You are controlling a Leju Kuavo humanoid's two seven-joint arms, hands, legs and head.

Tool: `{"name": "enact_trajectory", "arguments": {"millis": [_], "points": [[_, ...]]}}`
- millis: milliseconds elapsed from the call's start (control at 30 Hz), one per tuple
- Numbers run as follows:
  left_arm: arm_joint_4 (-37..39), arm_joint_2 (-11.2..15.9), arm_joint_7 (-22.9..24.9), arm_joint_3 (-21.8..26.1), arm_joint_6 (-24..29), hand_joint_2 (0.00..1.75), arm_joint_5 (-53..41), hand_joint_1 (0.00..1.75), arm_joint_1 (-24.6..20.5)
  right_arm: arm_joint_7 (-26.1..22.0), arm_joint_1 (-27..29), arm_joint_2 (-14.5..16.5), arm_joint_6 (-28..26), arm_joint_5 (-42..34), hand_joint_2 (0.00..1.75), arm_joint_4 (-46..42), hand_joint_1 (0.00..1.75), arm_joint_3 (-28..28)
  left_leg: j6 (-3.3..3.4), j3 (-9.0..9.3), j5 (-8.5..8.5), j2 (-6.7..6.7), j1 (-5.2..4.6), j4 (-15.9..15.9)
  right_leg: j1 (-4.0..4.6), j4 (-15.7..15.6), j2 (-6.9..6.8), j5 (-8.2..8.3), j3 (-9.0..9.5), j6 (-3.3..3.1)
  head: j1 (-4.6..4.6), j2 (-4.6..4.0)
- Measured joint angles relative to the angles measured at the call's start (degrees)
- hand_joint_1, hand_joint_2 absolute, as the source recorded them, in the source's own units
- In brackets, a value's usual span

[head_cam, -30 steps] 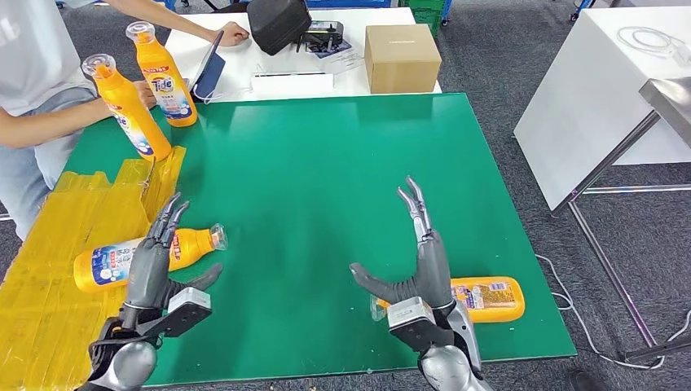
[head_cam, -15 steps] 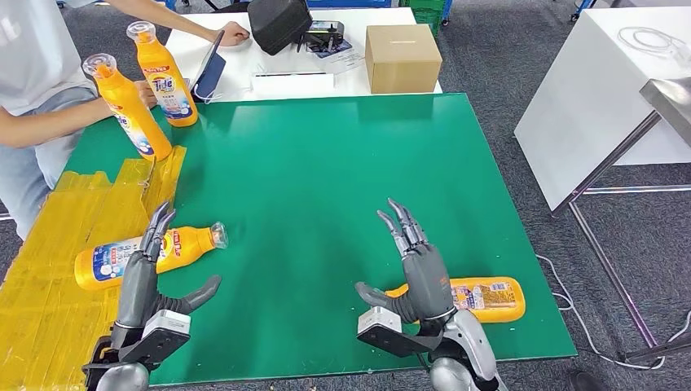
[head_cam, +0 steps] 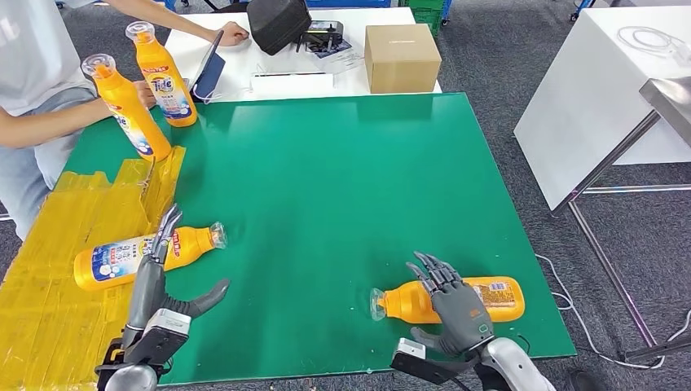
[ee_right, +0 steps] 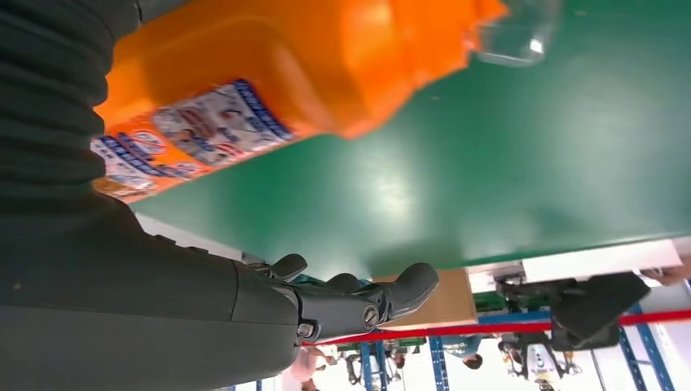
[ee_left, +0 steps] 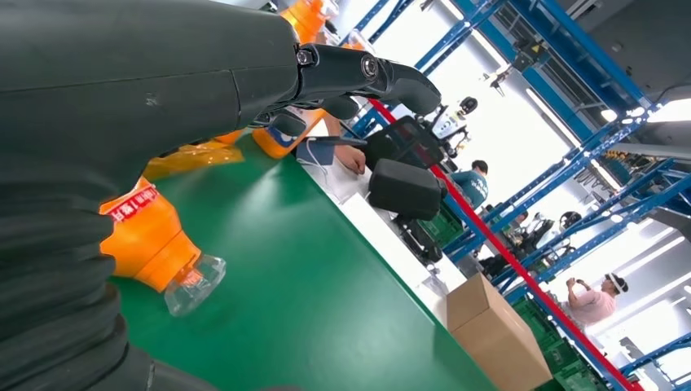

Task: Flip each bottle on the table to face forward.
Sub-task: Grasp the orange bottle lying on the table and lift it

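Observation:
An orange Tide bottle point(head_cam: 499, 298) lies on its side near the front right of the green table point(head_cam: 326, 171), its clear cap point(head_cam: 377, 304) pointing left. My right hand point(head_cam: 455, 308) hangs over its middle with fingers spread, not wrapped around it; the right wrist view has the bottle point(ee_right: 269, 73) beside the palm. A second bottle point(head_cam: 110, 262) lies at the front left, partly on yellow sheeting. My left hand point(head_cam: 156, 273) stands open just in front of that bottle point(ee_left: 151, 236), fingers raised. At the back left, one bottle point(head_cam: 165, 77) stands upright and another stands beside it point(head_cam: 129, 110).
A person point(head_cam: 33, 73) stands at the table's left edge, arms reaching over the back left corner. Yellow sheeting point(head_cam: 49, 301) covers the left strip. Behind, a white table point(head_cam: 269, 57) carries a cardboard box point(head_cam: 401, 55) and a black bag point(head_cam: 279, 23). Another white table point(head_cam: 603, 81) stands right.
My right hand has dropped from upright to low over the right bottle, drawing back toward the front edge. My left hand has barely moved. The bottles have not moved.

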Motion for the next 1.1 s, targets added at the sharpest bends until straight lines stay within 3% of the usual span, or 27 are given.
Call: {"name": "enact_trajectory", "arguments": {"millis": [300,767,1067,1100], "points": [[0.2,-1.0,0.1,0.0,-0.1,1.75,0.8,0.00,-0.3,9.1,0.2,-1.6,0.8,9.3,1.75,1.7,0.00,-2.9,0.00,-0.01,0.00,0.00,0.00,0.0,0.00,0.0,0.00,0.00,0.02,0.00,0.00,0.00],[0.2,-1.9,0.6,0.0,-0.5,1.75,0.8,0.00,-0.3,12.6,-0.3,-1.3,1.1,15.6,1.75,4.1,0.00,-4.9,0.00,-0.01,0.00,0.00,0.00,0.0,0.01,0.0,0.00,0.00,0.02,0.00,-0.01,0.00],[0.3,-2.0,1.1,0.0,-0.6,1.75,0.7,0.00,-0.4,13.0,-1.9,-1.4,5.8,16.5,1.75,6.8,0.01,-5.4,0.00,0.08,0.00,0.05,0.00,0.0,0.00,0.0,0.03,0.00,0.06,0.00,-0.01,0.00],[0.3,-2.0,1.1,0.0,-0.6,1.75,0.7,0.00,-0.5,13.0,-2.1,-1.5,6.3,16.4,1.75,7.2,0.10,-5.4,0.00,0.12,-0.01,0.06,0.00,0.0,0.00,0.0,0.03,0.00,0.08,0.00,-0.01,0.00]]}}
